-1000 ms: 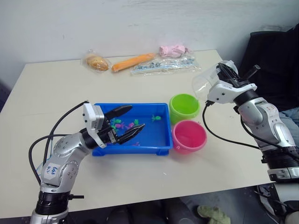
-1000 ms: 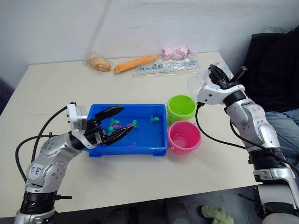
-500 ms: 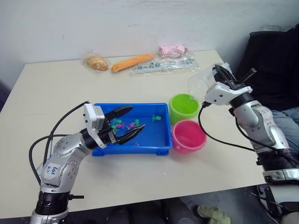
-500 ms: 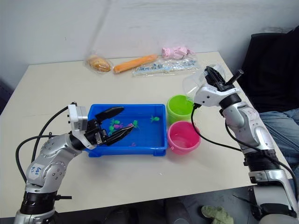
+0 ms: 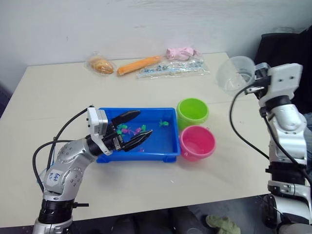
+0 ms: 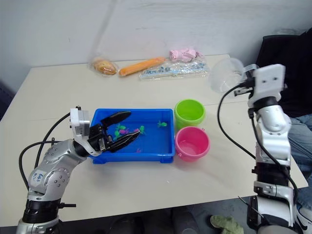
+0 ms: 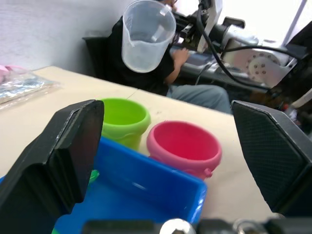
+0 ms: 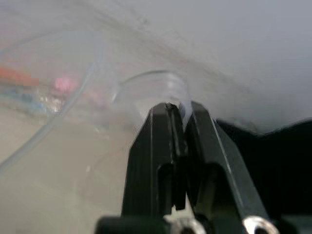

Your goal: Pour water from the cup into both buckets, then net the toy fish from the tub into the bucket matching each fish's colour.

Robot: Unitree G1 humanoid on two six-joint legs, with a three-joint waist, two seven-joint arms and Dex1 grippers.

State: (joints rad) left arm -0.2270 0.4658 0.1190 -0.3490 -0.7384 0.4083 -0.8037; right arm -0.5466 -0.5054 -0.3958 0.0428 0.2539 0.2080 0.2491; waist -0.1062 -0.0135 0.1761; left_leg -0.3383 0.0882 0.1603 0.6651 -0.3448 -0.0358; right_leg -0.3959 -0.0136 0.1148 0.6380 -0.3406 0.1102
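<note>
My right gripper (image 5: 254, 84) is shut on the side handle of the clear cup (image 5: 235, 73). It holds the cup in the air above the table's back right corner, close to upright and apart from the buckets. The right wrist view shows its fingers (image 8: 161, 141) clamped on the handle. The lime green bucket (image 5: 192, 111) and the pink bucket (image 5: 197, 142) stand side by side just right of the blue tub (image 5: 137, 157). Several tiny pink and green toy fish (image 5: 129, 130) lie in the tub. My left gripper (image 5: 138, 126) hangs open over the tub's left half, empty.
Along the table's back edge lie a bagged bun (image 5: 101, 65), an orange carrot-like pack (image 5: 139, 64), a clear bag of small blue items (image 5: 170, 68) and a pink bundle (image 5: 179, 52). A person in dark clothes (image 5: 287, 53) sits beyond the right corner.
My right arm has swung up and to the right, carrying the cup away from above the green bucket and turning it back toward upright. The left arm has not moved.
</note>
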